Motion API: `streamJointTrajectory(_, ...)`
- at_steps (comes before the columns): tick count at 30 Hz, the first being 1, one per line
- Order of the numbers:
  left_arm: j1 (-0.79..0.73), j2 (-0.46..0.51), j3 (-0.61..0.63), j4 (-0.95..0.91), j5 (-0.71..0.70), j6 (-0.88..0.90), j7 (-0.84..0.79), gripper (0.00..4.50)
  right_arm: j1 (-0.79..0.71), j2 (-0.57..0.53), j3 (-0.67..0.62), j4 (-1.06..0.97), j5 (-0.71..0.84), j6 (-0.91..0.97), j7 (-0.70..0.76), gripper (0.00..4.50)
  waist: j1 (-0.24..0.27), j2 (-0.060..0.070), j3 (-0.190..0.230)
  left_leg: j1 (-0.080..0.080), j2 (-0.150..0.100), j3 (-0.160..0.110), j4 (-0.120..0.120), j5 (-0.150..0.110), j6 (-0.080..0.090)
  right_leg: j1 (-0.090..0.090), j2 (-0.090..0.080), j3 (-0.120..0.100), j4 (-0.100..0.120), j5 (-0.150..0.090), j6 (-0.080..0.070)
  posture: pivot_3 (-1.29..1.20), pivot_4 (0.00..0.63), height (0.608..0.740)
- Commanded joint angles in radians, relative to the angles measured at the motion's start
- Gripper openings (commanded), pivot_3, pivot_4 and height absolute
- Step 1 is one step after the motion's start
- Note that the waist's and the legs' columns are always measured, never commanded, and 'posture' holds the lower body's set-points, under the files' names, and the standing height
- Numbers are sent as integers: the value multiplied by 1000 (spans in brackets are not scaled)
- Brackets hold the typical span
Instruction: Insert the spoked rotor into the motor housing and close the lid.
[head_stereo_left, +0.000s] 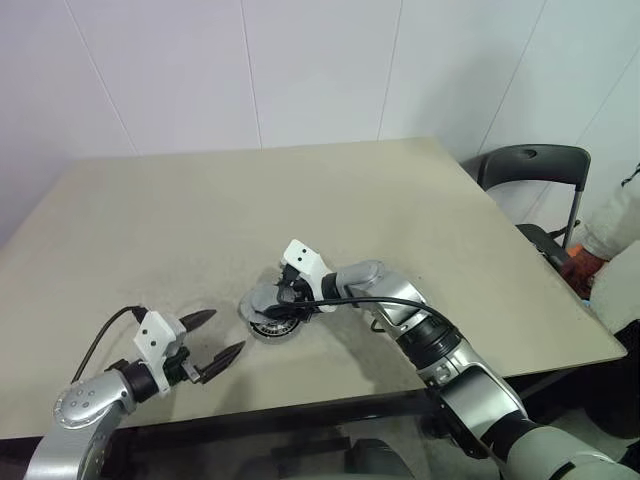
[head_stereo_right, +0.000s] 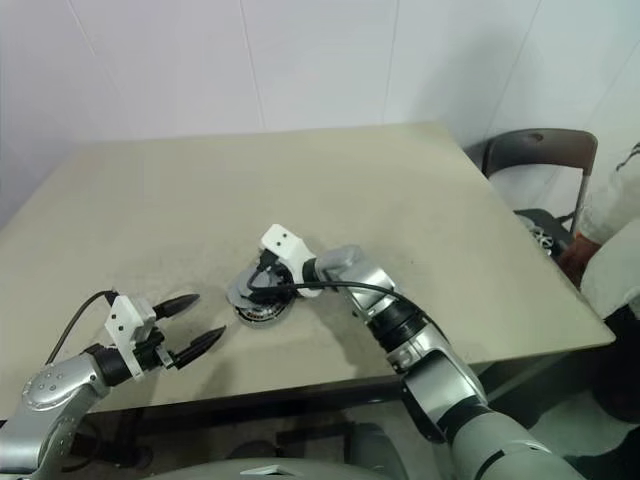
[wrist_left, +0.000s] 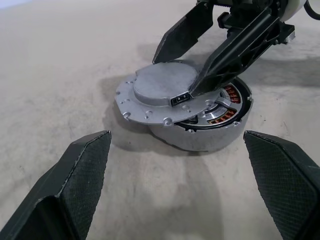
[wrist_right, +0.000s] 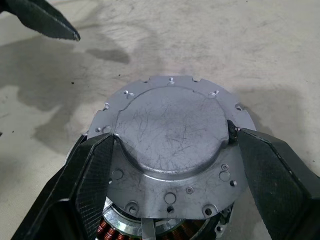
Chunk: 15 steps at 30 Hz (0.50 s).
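Resting askew on the motor housing (wrist_left: 210, 137), lid (wrist_right: 170, 150) apparently pinched between right gripper (wrist_right: 172, 150) fingers.

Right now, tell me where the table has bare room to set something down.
Bare: the beige table's far half, and its right side toward the black chair. Crowded: the near edge, where the right gripper holds the silver lid over the grey motor housing, beside the left gripper.

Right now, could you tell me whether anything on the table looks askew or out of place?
Yes. The lid sits off-centre on the motor housing, overhanging one side and leaving the copper windings uncovered on the other. The right claw has a finger on each side of the lid.
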Motion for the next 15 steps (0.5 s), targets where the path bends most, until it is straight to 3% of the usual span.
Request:
streamJointTrajectory(1, 6, 1, 18, -33, -11, -12, 0, 4500, -15, 20, -23, 8, 13, -24, 24, 3535, 0, 0, 0, 0, 0, 0, 0, 0, 0, 0, 0, 0, 0, 0, 0, 0, 0, 740)
streamJointTrajectory(5, 20, 4, 22, -39, -15, -9, -3, 4500, -38, 18, -60, 52, 31, -56, 64, 3535, 0, 0, 0, 0, 0, 0, 0, 0, 0, 0, 0, 0, 0, 0, 0, 0, 0, 740)
streamJointTrajectory(15, 46, 5, 27, -54, -20, -7, -6, 4500, -92, -11, -88, 153, 77, -142, 319, 3535, 0, 0, 0, 0, 0, 0, 0, 0, 0, 0, 0, 0, 0, 0, 0, 0, 0, 740)
